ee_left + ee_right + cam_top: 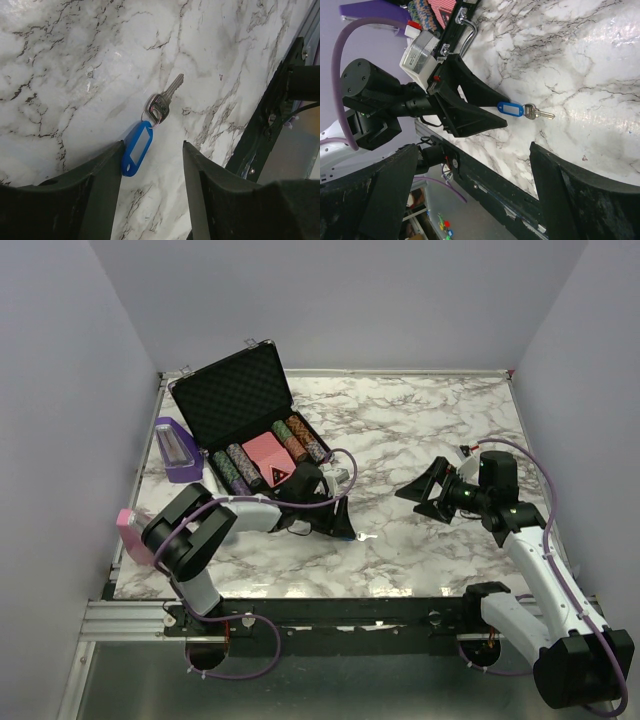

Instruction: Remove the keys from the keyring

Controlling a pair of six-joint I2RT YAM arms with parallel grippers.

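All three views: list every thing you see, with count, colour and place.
table: one, white-grey marble, under everything
case: one, black, open, far left
poker chips: several rows, mixed colours, in case
box: one, pinkish red, in case
holder: one, purple, left of case
keyring: one, metal ring with blue tag, near-middle table
key: one, silver, on keyring
left claw: one, black, open, straddling the tag
right claw: one, black, open, right side

White arms [530, 562], black pincers [412, 502], purple cables [338, 85].
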